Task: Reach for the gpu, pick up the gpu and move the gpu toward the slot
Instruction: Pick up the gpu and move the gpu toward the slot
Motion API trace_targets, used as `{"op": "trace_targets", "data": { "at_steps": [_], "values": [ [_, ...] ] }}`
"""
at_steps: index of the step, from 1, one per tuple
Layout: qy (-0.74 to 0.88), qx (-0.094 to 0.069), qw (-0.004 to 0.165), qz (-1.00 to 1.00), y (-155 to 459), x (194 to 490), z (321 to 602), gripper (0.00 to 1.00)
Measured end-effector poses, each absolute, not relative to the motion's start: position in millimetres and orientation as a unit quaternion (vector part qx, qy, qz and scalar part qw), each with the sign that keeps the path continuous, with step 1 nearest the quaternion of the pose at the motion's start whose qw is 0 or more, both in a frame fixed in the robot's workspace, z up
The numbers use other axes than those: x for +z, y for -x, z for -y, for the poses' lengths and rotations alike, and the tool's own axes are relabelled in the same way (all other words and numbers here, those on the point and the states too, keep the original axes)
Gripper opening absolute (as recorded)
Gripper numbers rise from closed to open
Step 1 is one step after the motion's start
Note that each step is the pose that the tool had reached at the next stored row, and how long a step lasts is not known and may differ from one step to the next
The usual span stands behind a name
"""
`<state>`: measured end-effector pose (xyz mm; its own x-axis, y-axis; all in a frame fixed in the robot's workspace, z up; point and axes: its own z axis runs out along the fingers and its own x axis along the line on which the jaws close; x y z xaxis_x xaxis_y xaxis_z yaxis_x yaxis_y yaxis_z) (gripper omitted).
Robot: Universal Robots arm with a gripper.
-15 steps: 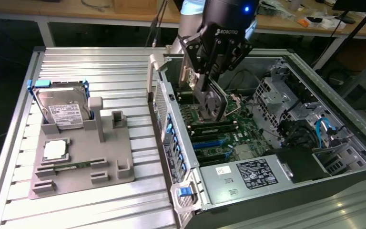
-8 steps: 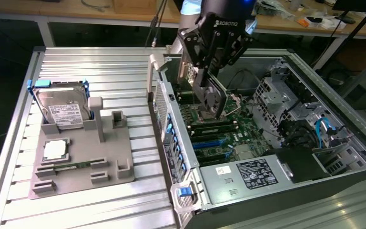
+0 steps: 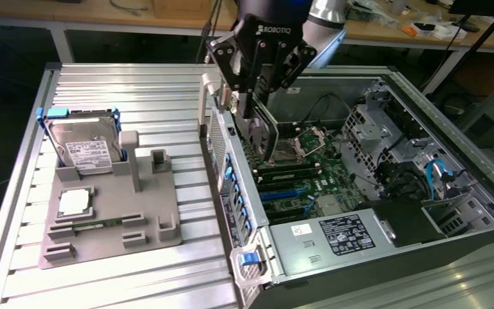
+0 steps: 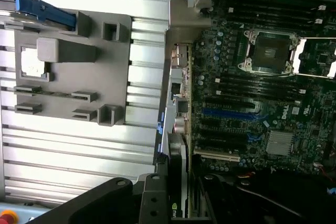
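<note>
Exterior view: we see the gripper (image 3: pixel 254 109) hanging over the open computer case (image 3: pixel 401 270), which lies on its side along the worktop's (image 3: pixel 127 84) edge at the exterior view's right. Its fingers are clamped on the gpu (image 3: pixel 267 136), which we see edge-on as a thin dark slab, its upper end pinched between them. The card is tilted, clear of the worktop, just inside the case's rear wall and above the motherboard (image 3: pixel 316 174). Its lower edge is clear of the board.

From the wrist view we look down along the card onto the expansion slots and the processor socket (image 4: pixel 270 51).

Toward the worktop's opposite edge, well apart from the gripper, lies a grey fixture (image 3: pixel 157 232). A hard drive (image 3: pixel 84 148) with a white label stands upright at its far end. A square chip (image 3: pixel 74 203) lies flat and a slim green memory stick (image 3: pixel 101 223) stands on its long edge nearer its front.
</note>
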<state>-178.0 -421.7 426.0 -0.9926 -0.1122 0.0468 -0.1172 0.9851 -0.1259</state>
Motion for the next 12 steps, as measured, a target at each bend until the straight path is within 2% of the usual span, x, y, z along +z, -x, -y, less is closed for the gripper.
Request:
{"op": "trace_targets", "data": {
  "at_steps": [12],
  "values": [
    [-0.058, 0.065, 0.019, 0.996, 217.2, 414.8, 421.7, 0.27]
  ]
}}
